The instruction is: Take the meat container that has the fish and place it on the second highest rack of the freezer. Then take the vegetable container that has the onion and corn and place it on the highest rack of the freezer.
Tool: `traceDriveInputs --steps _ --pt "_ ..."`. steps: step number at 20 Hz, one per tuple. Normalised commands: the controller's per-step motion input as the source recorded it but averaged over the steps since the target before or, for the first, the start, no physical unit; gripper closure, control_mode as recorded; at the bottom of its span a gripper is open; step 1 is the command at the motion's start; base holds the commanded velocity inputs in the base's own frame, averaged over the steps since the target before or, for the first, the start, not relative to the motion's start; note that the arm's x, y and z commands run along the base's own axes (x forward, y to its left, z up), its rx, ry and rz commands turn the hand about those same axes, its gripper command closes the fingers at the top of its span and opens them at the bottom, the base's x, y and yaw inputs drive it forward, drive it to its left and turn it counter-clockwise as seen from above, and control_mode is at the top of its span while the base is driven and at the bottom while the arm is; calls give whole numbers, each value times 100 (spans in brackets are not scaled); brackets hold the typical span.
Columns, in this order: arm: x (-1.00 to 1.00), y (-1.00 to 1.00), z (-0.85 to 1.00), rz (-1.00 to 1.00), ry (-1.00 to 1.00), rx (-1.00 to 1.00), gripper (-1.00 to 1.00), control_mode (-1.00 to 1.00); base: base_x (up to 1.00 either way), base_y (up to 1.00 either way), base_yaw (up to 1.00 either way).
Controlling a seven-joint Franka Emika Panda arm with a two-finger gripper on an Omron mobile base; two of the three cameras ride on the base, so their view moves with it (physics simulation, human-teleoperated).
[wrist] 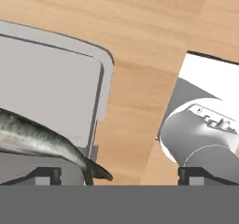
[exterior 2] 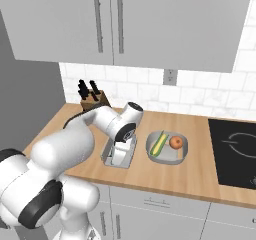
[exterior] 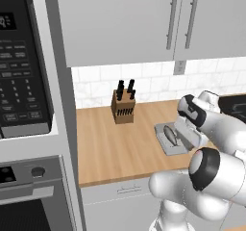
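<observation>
- Fish point(exterior: 170, 134): a dark grey, elongated body lying inside the meat container point(exterior: 166, 147), a shallow grey rectangular tray with rounded corners. In the hand view the fish point(wrist: 37, 139) runs from the left edge to a dark tail near the bottom centre, over the tray's pale floor point(wrist: 46, 87).
- Meat container, right base view point(exterior 2: 108, 157): it rests flat on the wooden desk point(exterior 2: 195, 174), close to the front edge, largely covered by the robot's hand.
- Claw point(wrist: 119, 175): it hangs directly over the tray's near end with its jaws spread wide; one dark fingertip point(wrist: 44, 175) stands over the tray beside the fish's tail, the other point(wrist: 203, 175) over the desk side. Nothing is held between them.
- Claw, base views: the hand points downward at the tray point(exterior: 185, 141) point(exterior 2: 119, 155); whether the tips touch the tray cannot be told.
- Vegetable container point(exterior 2: 184, 151): a rounded grey bowl just to the right of the tray in the right base view, apart from it. It holds the corn point(exterior 2: 158, 144), a yellow cob with green husk, lying diagonally, and the onion point(exterior 2: 175, 142), an orange-brown ball beside it.
- Knife block point(exterior: 123, 106): a wooden block with black handles, standing at the back of the desk near the white tiled wall, well apart from the tray.
- Cooktop point(exterior 2: 234, 151): a black glass surface set into the desk at the right of the right base view.
- Wall cabinets point(exterior: 125, 20): grey doors with bar handles above the desk.
- Oven column point(exterior: 24, 129): a black control panel and built-in oven at the left of the left base view.
</observation>
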Motion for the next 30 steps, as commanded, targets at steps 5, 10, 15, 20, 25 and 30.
traceDriveInputs --steps 5,10,15,20,25,30 --pt "3 -9 -47 0 0 -6 -100 -100 0 0 0" --pt "7 0 -35 0 -1 -7 -100 -100 0 0 0" --pt "8 0 -50 0 0 -11 -100 -100 0 0 0" --pt "0 9 -56 0 0 -18 100 -100 0 0 0" --pt "-2 0 -28 0 0 -10 100 -100 0 0 0" --pt "0 0 -7 -4 0 -3 100 -100 0 0 0"
